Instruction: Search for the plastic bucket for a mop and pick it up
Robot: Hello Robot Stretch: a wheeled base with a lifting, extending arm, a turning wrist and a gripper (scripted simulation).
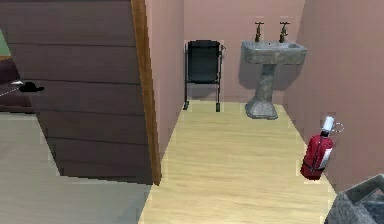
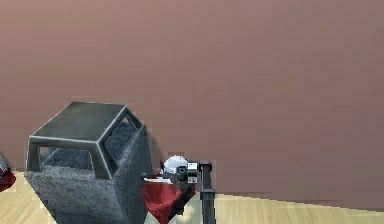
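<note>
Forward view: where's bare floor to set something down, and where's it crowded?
Free: the pale wood floor between the dark wooden door and the red fire extinguisher, up to the black bin on legs and grey pedestal sink. Crowded: in the arm side view, the grey open-frame bin, a red object and the hand bunch together.

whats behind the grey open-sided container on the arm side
A red thing is in front at its lower right, by the gripper, with the pink wall beyond. I can't name the red thing.

Red extinguisher (image 1: 318, 155) (pink wall (image 2: 200, 70)).
</note>
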